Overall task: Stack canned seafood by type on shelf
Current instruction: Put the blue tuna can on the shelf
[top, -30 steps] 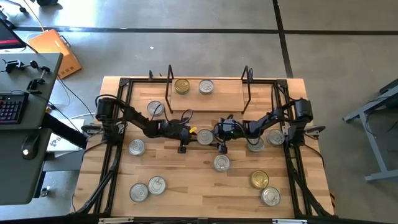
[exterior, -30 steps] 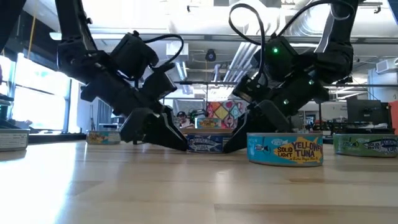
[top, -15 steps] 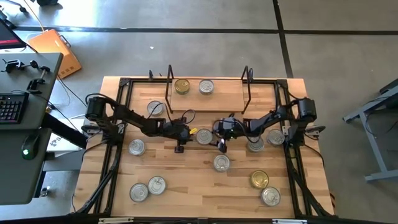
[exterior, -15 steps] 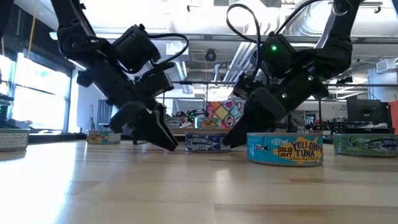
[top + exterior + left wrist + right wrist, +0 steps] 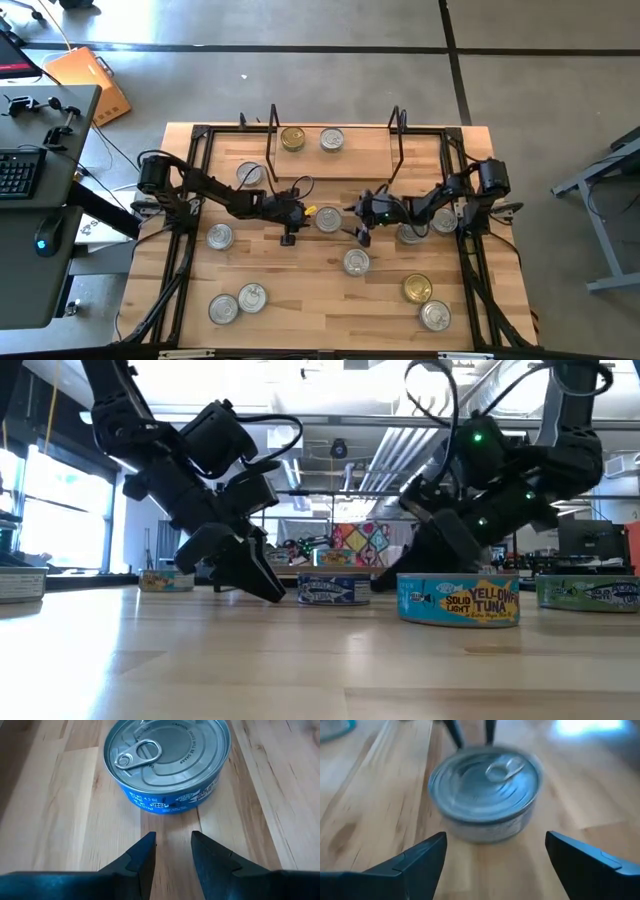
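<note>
- The left pincer [image 5: 303,212], fingers narrowly parted and empty, waits low on the surface [image 5: 300,300] just beside a silver tin [image 5: 329,219].
- The right pincer [image 5: 358,216], wide open and empty, has backed off that tin.
- The shelf [image 5: 360,160] beyond holds only two tins.

Wooden tabletop [image 5: 300,300], light butcher-block planks, bordered by a black frame [image 5: 182,270]. At ten o'clock from the table, an orange-brown cardboard box [image 5: 90,80] lies on the grey concrete floor [image 5: 300,70]. At nine o'clock, a dark desk [image 5: 40,200] carries a keyboard [image 5: 18,172]. At three o'clock, a grey metal stand [image 5: 600,190] rests on the floor. A dark seam [image 5: 300,48] crosses the floor at twelve o'clock. In the low view, ceiling ducts [image 5: 370,435] and a colourful poster [image 5: 355,545] appear behind the table.
</note>
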Tool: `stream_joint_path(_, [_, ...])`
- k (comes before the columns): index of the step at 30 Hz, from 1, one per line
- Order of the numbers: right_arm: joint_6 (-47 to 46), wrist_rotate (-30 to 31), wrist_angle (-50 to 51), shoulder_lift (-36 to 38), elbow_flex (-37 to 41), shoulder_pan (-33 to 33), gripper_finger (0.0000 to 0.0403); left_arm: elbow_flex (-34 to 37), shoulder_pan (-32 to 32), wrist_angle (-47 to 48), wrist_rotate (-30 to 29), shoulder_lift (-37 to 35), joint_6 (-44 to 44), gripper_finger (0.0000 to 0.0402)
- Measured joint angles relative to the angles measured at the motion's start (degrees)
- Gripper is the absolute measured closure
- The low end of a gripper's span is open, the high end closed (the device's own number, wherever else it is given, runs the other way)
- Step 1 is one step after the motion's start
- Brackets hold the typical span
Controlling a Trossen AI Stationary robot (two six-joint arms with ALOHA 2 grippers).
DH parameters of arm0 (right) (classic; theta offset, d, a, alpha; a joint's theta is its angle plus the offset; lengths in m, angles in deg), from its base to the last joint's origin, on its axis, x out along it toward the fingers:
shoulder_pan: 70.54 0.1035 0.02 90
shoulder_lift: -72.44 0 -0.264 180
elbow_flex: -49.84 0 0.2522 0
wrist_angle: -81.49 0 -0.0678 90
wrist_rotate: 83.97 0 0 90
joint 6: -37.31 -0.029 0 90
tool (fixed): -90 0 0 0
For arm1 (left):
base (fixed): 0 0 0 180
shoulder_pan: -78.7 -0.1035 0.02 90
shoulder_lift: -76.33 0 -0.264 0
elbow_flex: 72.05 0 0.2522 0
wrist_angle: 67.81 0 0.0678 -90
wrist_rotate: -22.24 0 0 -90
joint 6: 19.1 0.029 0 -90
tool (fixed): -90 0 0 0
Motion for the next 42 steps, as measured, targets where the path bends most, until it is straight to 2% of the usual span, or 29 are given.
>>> stream_joint_path(5, [-3.41, -1.1, 0.51, -0.31, -0.22, -0.62, 0.007, 0.11, 0.0, -1.4, 0.22, 0.1, 1.43, 0.0284])
stream_joint_path(9, [-2.49, -2.62, 1.81, -0.31, -2.08, -0.59, 0.007, 0.11, -0.15, -1.54, 0.27, 0.11, 1.38, 0.0284])
stream_joint_path(13, [-0.74, -0.42, 7.96, -0.31, -5.38, -0.46, 0.007, 0.11, -0.15, -1.75, 0.35, 0.13, 1.12, 0.0284])
stream_joint_path(20, [2.35, -0.32, 20.96, -0.31, -12.35, -0.46, 0.007, 0.11, -0.15, -2.07, 0.55, 0.13, 1.11, 0.0284])
stream_joint_path(31, [5.5, 2.68, 20.33, -0.47, -13.29, 0.83, 0.007, 0.18, -0.15, -2.68, 0.46, 0.13, 1.43, 0.0284])
stream_joint_path(36, [5.54, 3.12, 15.65, -2.56, -13.1, 1.77, 0.007, 0.37, -0.2, -3.25, 2.16, 0.13, 1.38, 0.0287])
stream_joint_path(42, [7.88, 3.55, 8.64, -6.2, -12.9, 1.81, 0.0069, 0.55, -0.26, -2.86, 1.77, 0.11, 1.36, 0.0317])
